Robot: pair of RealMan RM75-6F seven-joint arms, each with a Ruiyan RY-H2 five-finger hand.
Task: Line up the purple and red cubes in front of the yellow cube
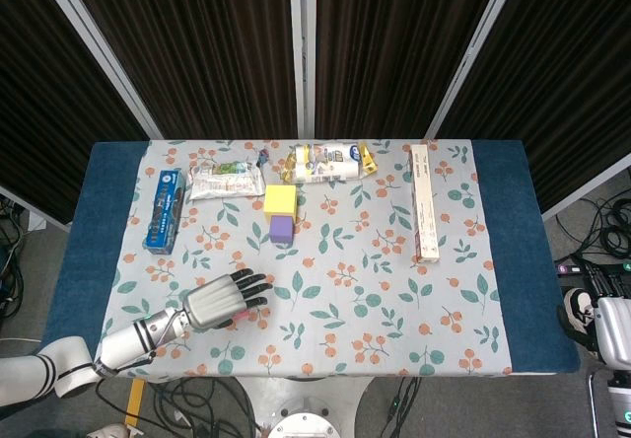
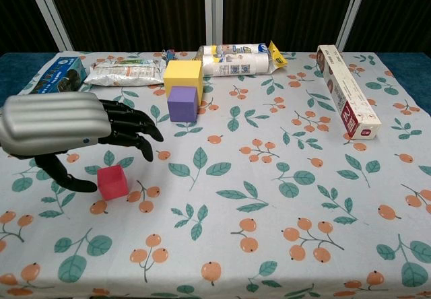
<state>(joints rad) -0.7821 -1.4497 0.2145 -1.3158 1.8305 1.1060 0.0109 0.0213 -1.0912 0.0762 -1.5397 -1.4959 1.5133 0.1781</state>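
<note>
At the near-left of the floral-clothed table, the robot's left hand hovers with fingers spread and curled downward, holding nothing, just over the red cube, which sits alone well short of the others. The small block looks light and rigid, likely foam or plastic; a pinch across two opposite flat sides should hold it. Farther back, the purple cube already rests against the front of the yellow cube. The right hand is off the table's right side.
</note>
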